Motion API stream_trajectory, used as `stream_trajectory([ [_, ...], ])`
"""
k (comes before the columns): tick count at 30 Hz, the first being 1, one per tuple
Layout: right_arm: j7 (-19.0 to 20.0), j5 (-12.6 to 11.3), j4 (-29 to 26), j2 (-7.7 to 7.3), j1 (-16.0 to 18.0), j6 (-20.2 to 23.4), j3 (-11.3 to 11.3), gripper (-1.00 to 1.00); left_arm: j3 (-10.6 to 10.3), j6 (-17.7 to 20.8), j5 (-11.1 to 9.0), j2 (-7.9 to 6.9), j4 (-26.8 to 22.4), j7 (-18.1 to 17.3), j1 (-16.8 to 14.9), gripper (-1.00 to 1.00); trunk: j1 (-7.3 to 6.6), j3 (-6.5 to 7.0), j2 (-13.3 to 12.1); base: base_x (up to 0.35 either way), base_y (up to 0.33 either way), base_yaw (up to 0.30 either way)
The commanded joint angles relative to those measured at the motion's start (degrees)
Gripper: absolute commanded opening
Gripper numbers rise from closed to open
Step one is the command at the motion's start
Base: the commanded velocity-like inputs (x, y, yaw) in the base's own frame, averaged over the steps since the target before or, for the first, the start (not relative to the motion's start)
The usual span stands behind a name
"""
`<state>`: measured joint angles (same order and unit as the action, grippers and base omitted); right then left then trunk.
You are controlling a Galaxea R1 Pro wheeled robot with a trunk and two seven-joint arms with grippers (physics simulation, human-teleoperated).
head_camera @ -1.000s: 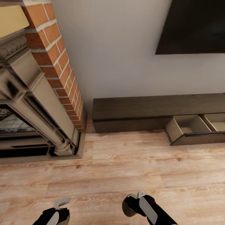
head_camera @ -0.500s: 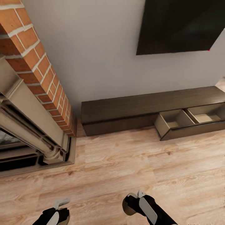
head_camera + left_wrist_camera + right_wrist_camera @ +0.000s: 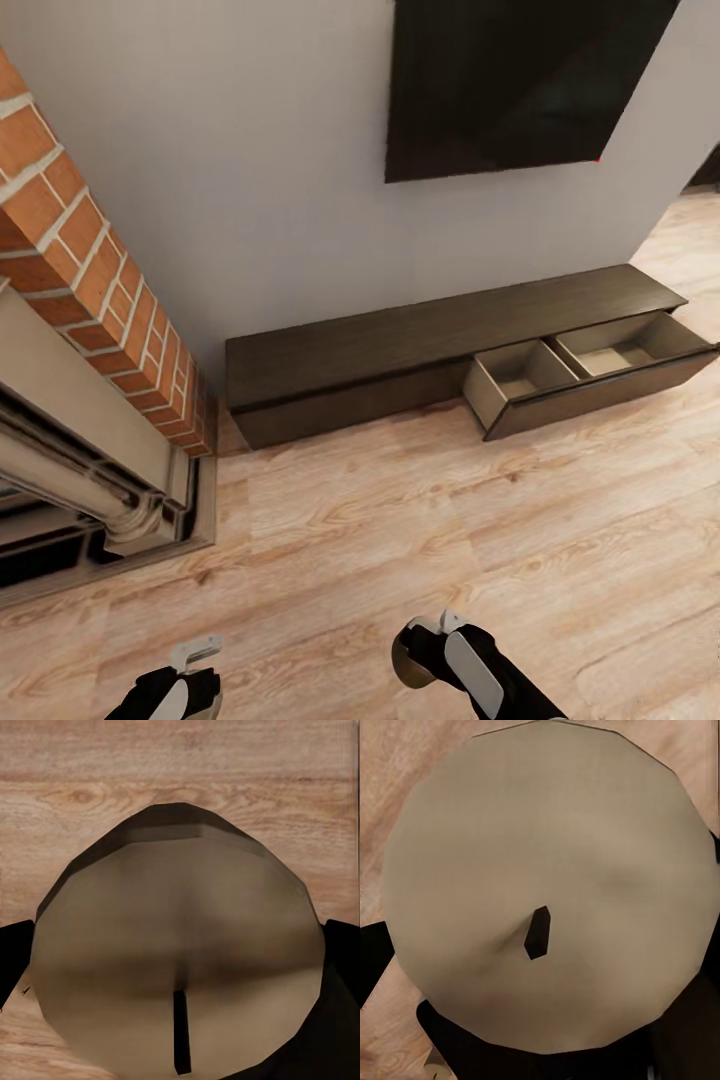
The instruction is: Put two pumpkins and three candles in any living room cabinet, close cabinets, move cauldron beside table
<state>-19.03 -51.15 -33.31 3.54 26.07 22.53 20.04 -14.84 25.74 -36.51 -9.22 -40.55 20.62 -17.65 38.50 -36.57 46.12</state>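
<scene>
The long, low dark brown cabinet [image 3: 400, 345] stands against the white wall, with one drawer [image 3: 590, 365] pulled open at its right end. The drawer's two compartments look empty. Low in the head view, my left gripper [image 3: 192, 672] is shut on a tan candle [image 3: 180, 945], whose flat top and dark wick face the left wrist camera. My right gripper [image 3: 438, 645] is shut on another tan candle [image 3: 547, 900], seen as a rounded edge [image 3: 405, 660] beside the black fingers. Both grippers hang over bare wood floor, well short of the cabinet. The pumpkins, cauldron and table are out of view.
A brick chimney with a stone fireplace surround [image 3: 90, 400] juts out at the left. A black screen [image 3: 520, 80] hangs on the wall above the cabinet. Light wood floor [image 3: 400, 540] stretches between me and the cabinet.
The head view has swung right: the fireplace slid leftwards and the whole cabinet with its open drawer came into view. Both grippers keep their hold on the candles.
</scene>
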Motion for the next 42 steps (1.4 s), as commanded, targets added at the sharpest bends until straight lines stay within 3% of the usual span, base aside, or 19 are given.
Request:
stream_trajectory([
  [1, -0.5, -0.5, -0.1, -0.06, 0.0, 0.1, 0.3, -1.0, -0.4, 0.1, -0.6, -0.09, -0.1, 0.6, 0.0, -1.0, 0.01, 0.02, 0.0, 0.0, 0.0, -0.221],
  [10, -0.5, -0.5, -0.1, -0.11, 0.0, 0.1, 0.3, -1.0, -1.5, 0.0, -0.6, -0.09, -0.1, 0.6, 0.0, -1.0, 0.01, 0.68, 0.0, 0.0, 0.0, -0.213],
  [42, -0.5, -0.5, -0.1, -0.2, 0.0, -0.1, 0.3, -1.0, -1.6, 0.0, -0.6, -0.09, -0.1, 0.6, 0.0, -1.0, 0.01, 3.33, 0.0, 0.0, 0.0, -0.151],
])
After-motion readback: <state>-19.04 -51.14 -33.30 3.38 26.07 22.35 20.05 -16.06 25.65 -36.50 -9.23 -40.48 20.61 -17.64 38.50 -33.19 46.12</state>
